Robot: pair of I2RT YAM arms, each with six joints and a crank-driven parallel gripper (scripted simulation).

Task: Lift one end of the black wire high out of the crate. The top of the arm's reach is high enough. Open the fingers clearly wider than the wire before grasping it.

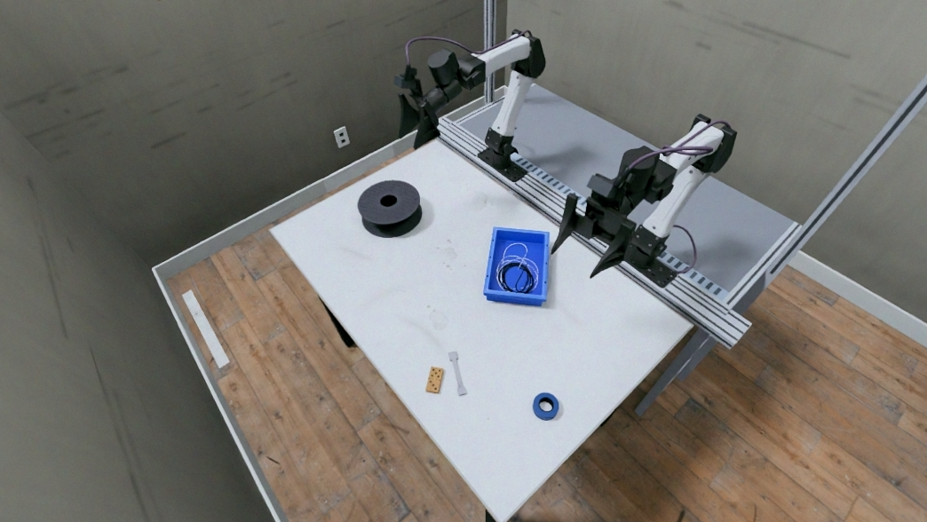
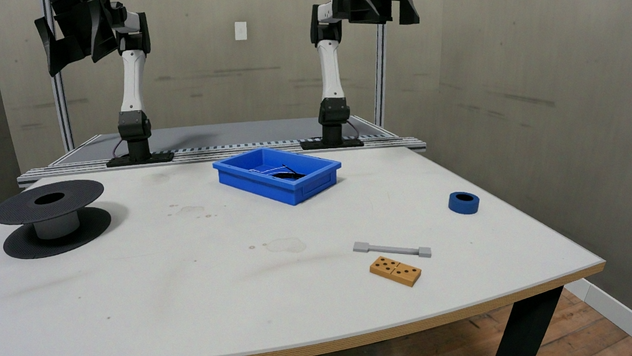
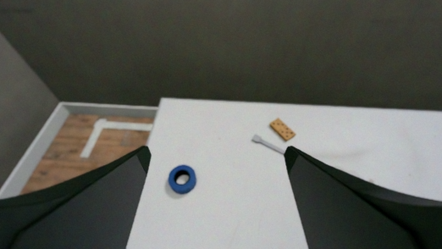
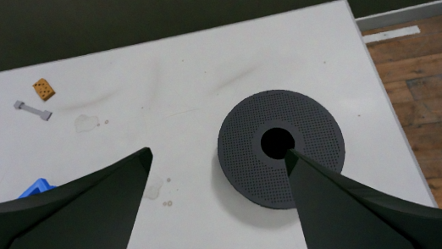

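At the approach step, before any grasp. Left gripper (image 1: 571,264) (image 2: 395,19) (image 3: 218,152) wide open and empty, high beside the blue plastic crate (image 1: 516,300) (image 2: 256,181) (image 4: 40,186); right gripper (image 1: 409,141) (image 2: 73,68) (image 4: 218,153) also open, with nothing inside, well apart from it. Inside the crate, coiled low, the thin black wire (image 1: 503,279) (image 2: 287,175), with one piece raised above the coil. Next, probably needed: to bring the left gripper over this raised piece, fingers wide, then to descend, close and lift high. In the way: the crate walls, and a thin white wire (image 2: 265,171) looped together with the black one, easy to catch by mistake. Elsewhere on the white tabletop (image 1: 363,279) (image 2: 177,287) (image 3: 229,203) (image 4: 127,135): dark round spool (image 1: 369,201) (image 2: 26,207) (image 4: 245,169), blue tape ring (image 1: 537,406) (image 2: 463,205) (image 3: 172,179), orange-brown domino (image 1: 434,380) (image 2: 395,270) (image 3: 282,130) (image 4: 43,89) and grey flat bar (image 1: 457,373) (image 2: 393,250) (image 3: 271,146) (image 4: 33,110), all outside the crate.
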